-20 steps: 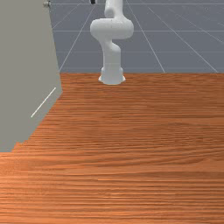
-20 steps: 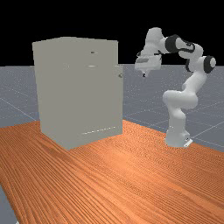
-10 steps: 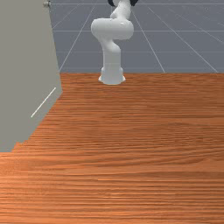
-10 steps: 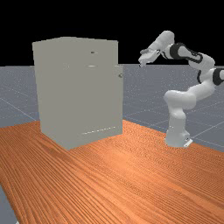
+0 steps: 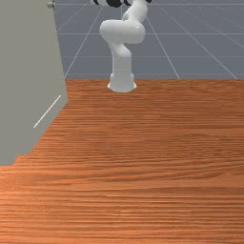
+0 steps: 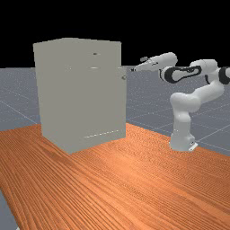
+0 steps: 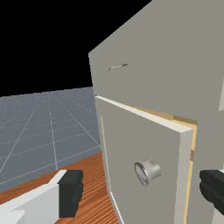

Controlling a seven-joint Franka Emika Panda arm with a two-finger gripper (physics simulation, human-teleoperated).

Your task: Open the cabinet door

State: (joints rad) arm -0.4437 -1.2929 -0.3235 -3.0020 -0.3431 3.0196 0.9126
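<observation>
In the far view my gripper (image 6: 133,69) points toward the cabinet (image 6: 76,99), a little above the round knob (image 6: 124,77) and to the far view's right of it. Seen in the wrist view, the gripper (image 7: 142,191) is open, its two black fingertips wide apart. Beyond them, the metal knob (image 7: 148,171) stands on the cabinet door (image 7: 135,148), not touched by either finger. The door is slightly ajar, with a pale yellow interior strip along its edge. At the front view's upper left are the knob (image 5: 51,5) and grey cabinet (image 5: 28,62).
Above the door, a thin handle (image 7: 118,66) sits on the cabinet's upper front. The cabinet stands on the wooden table (image 6: 130,179). In the front view, bare wood (image 5: 157,157) extends to the right of the cabinet, with the arm's base (image 5: 122,83) at the table's rear.
My hand has tipped from pointing down to nearly level, and has come toward the far view's left, closer to the knob. The cabinet looks the same.
</observation>
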